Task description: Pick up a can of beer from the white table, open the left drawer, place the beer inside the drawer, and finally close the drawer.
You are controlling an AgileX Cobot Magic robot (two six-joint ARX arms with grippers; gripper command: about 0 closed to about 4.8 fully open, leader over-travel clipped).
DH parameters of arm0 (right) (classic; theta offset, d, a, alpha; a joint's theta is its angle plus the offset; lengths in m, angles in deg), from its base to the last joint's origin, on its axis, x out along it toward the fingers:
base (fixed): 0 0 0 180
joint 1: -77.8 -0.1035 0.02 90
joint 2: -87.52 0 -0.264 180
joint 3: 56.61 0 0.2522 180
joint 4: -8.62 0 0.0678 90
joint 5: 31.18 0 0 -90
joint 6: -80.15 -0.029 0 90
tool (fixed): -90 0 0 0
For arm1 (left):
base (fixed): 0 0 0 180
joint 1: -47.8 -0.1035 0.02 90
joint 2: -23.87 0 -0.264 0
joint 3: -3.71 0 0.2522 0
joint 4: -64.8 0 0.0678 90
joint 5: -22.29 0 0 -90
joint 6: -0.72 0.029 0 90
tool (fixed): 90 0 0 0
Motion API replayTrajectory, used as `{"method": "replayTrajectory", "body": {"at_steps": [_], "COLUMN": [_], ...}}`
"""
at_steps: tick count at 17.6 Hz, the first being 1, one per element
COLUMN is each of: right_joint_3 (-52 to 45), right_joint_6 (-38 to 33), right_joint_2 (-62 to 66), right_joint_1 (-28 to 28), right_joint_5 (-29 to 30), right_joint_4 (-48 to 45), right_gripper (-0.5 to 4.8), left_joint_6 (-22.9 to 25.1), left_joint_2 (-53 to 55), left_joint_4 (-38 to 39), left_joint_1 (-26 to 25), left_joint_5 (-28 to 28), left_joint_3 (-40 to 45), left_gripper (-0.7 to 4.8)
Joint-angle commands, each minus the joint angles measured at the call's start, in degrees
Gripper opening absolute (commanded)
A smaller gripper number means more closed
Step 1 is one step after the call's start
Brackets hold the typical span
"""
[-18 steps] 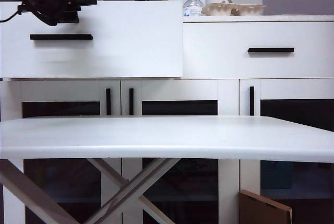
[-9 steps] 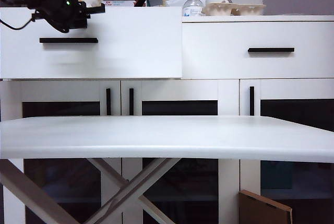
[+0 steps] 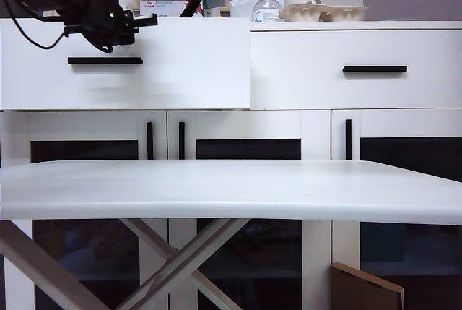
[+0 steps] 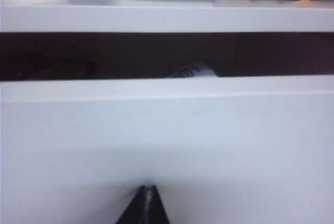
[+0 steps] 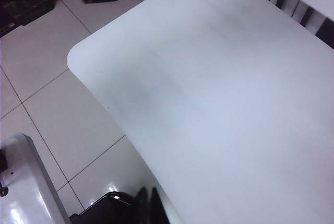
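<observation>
Closing step: left gripper [image 4: 147, 203], jaws together and empty, presses the left drawer [image 3: 180, 71] front above its handle [image 3: 105, 60].
Drawer: a narrow gap open, its front still standing out from the right drawer [image 3: 354, 71].
Beer can [image 4: 192, 71]: inside the gap, only its pale top showing.
Right gripper [image 5: 147, 205]: jaws together, idle over the white table [image 5: 219, 104].
Risk: closed tips could slide off the smooth front, leaving the drawer ajar; an off-centre push might skew it.
</observation>
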Motion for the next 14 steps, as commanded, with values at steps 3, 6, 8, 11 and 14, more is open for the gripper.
{"method": "replayTrajectory", "body": {"at_steps": [3,6,8,11,14], "right_joint_3": [0.2,0.2,0.2,0.2,0.2], "right_joint_6": [0.1,0.1,0.1,0.1,0.2], "right_joint_2": [-0.3,-0.3,-0.3,-0.3,-0.3], "right_joint_1": [-0.1,-0.1,-0.1,-0.1,-0.1], "right_joint_5": [0.1,0.1,0.1,0.1,0.1], "right_joint_4": [-0.5,-0.1,0.2,0.6,0.5], "right_gripper": [-0.01,-0.01,-0.01,-0.01,-0.01], "left_joint_6": [0.1,0.1,0.1,0.1,0.2], "left_joint_2": [5.0,7.8,9.7,13.0,16.6], "left_joint_4": [0.7,1.8,1.7,3.3,6.2], "left_joint_1": [0.0,0.0,0.0,0.0,0.0], "left_joint_5": [-0.4,-0.3,-0.2,-0.2,-0.2], "left_joint_3": [-7.3,-11.1,-13.9,-18.9,-25.1], "left_gripper": [-0.06,-0.06,-0.06,-0.06,-0.06]}}
